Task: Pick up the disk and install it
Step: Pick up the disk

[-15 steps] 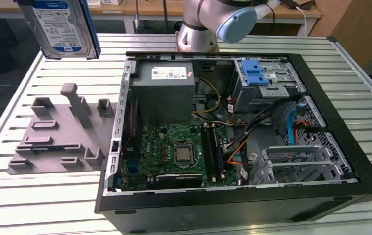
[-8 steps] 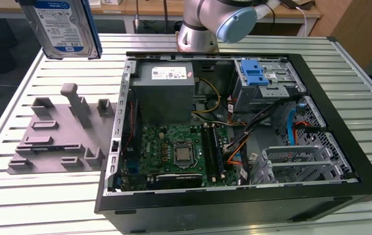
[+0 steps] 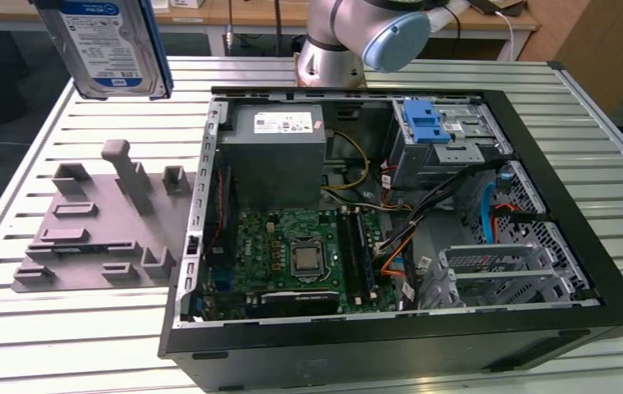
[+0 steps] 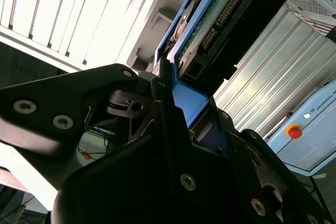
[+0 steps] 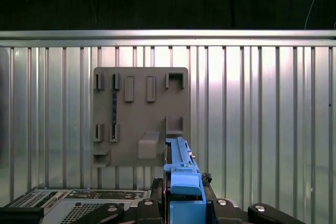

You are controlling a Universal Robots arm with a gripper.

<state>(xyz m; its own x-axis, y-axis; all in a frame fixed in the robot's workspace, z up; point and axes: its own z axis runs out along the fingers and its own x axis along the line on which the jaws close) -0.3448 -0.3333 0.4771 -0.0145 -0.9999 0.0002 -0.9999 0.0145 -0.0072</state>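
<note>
The pincer sits closest to the lens in the second wrist view. Its black fingers are clenched on the blue carrier frame of the disk, one on each side. The drive juts straight out past the fingertips, with its green circuit-board side showing. In the exterior view the disk hangs upright on edge with its white-and-blue label facing the camera, raised well clear of the table.

The arm stands at the table's far edge behind the computer case. Its wrist points down, so the first wrist view looks squarely onto the table's slats. Directly beneath the pincer lies the grey fixture plate with its raised slots, and the disk is not touching it.

The open case is off to one side of the pincer, towards the exterior view's right. Inside it are the power supply, the motherboard and the drive cage with its blue latch, all well apart from the disk.
</note>
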